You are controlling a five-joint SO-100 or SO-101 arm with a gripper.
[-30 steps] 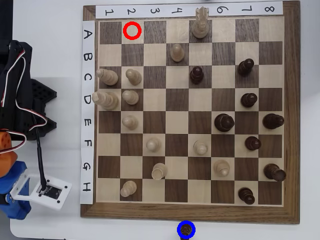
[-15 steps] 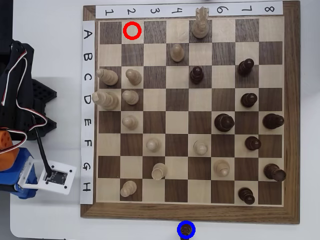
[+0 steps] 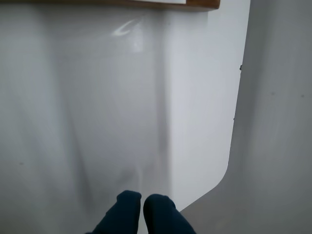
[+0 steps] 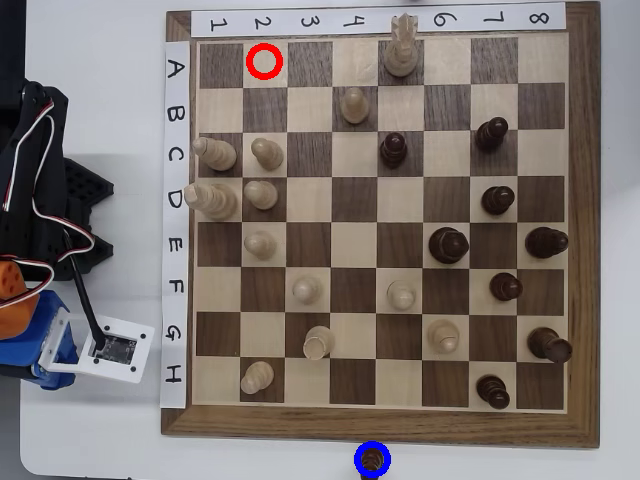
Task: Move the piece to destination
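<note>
The small dark-brown piece point(image 4: 371, 460) stands off the chessboard point(image 4: 380, 425), on the white table point(image 4: 100, 440) just beyond the middle of the board's bottom edge in the overhead view, and it sits inside the blue ring point(image 4: 359, 455) that marks the destination, so the move looks already done. A red ring point(image 4: 264, 61) lies on a pale square near the board's top-left corner, with nothing in it. In the wrist view the tool point(image 3: 142, 202) shows two dark-blue fingertips point(image 3: 124, 204) pressed almost together with only a thin slit between them and nothing held; below them is bare white table, with a sliver of the board's wooden rim at the top of that view. The arm is parked off the board's left edge in the overhead view. The piece looks like turned wood: light, rigid and smooth, easily tipped on its narrow base. If it had to be taken up again, the neck just under the rounded head seems the surest hold.
</note>
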